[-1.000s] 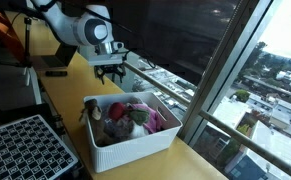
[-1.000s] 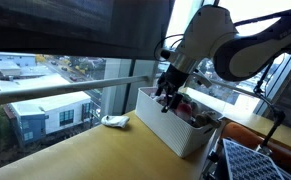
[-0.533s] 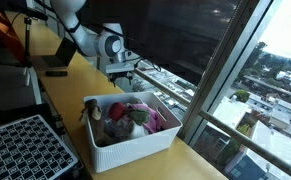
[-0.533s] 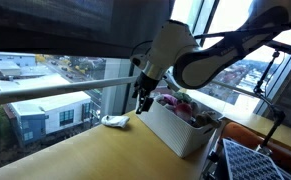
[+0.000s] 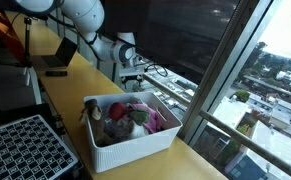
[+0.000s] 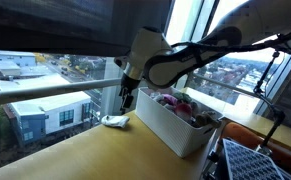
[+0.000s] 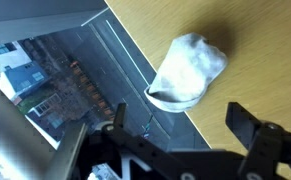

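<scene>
A small crumpled white cloth item (image 7: pixel 188 70) lies on the wooden table at the edge by the window; an exterior view shows the same cloth item (image 6: pixel 113 121) just past the white bin (image 6: pixel 180 128). My gripper (image 6: pixel 126 101) hangs a little above and beside it, apart from it. In the wrist view the gripper (image 7: pixel 180 125) is open, its two black fingers (image 7: pixel 243 120) spread wide with nothing between them, the cloth just ahead of them. The gripper (image 5: pixel 132 80) also shows beyond the far end of the bin (image 5: pixel 135 140), and the cloth is hidden there.
The white bin holds several soft toys (image 5: pixel 130 115), pink, grey and green. A black gridded rack (image 5: pixel 20 150) sits at the near table corner. The window glass and its rail (image 6: pixel 45 90) run close along the table edge. A chair and gear stand behind the arm (image 5: pixel 15 70).
The arm has swung from above the bin out past its far end and come down toward the white cloth by the window. The jaws stayed open.
</scene>
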Controlling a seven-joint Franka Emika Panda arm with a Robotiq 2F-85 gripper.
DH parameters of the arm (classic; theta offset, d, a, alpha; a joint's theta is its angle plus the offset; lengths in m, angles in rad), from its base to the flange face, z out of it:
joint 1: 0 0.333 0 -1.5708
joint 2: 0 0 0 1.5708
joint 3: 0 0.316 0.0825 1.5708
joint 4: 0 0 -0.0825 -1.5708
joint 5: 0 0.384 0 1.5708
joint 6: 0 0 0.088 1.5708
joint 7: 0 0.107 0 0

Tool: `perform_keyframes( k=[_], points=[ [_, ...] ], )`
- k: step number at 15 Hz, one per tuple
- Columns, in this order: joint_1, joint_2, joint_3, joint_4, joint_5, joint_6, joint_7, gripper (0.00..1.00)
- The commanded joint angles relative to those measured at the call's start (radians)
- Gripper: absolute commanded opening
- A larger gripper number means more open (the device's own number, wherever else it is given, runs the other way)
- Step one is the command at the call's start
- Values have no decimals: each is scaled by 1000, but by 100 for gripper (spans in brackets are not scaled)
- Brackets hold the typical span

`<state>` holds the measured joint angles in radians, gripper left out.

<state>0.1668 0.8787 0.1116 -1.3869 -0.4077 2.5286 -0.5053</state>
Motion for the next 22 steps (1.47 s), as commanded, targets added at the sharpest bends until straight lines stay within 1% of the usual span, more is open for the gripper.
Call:
perform_keyframes(
  k=[1,5,9,12,14,15,18,19,21,22],
  points=[
    [5,139,4,208,46,-87,-25,100],
    [-1,229,-5,309,68,-130,-23,100],
    [-6,290,-8,364,95,-163,-10,100],
    [-6,314,-4,375,123,-195,5,100],
    [-5,305,-3,336,136,-200,23,100],
    [-5,294,-2,307,141,-196,32,82],
    [-11,252,-2,232,134,-184,63,58],
    [-14,234,-4,206,133,-181,73,49],
    [-24,174,-5,127,133,-171,99,35],
    [-30,143,-5,87,133,-167,113,27]
  ],
)
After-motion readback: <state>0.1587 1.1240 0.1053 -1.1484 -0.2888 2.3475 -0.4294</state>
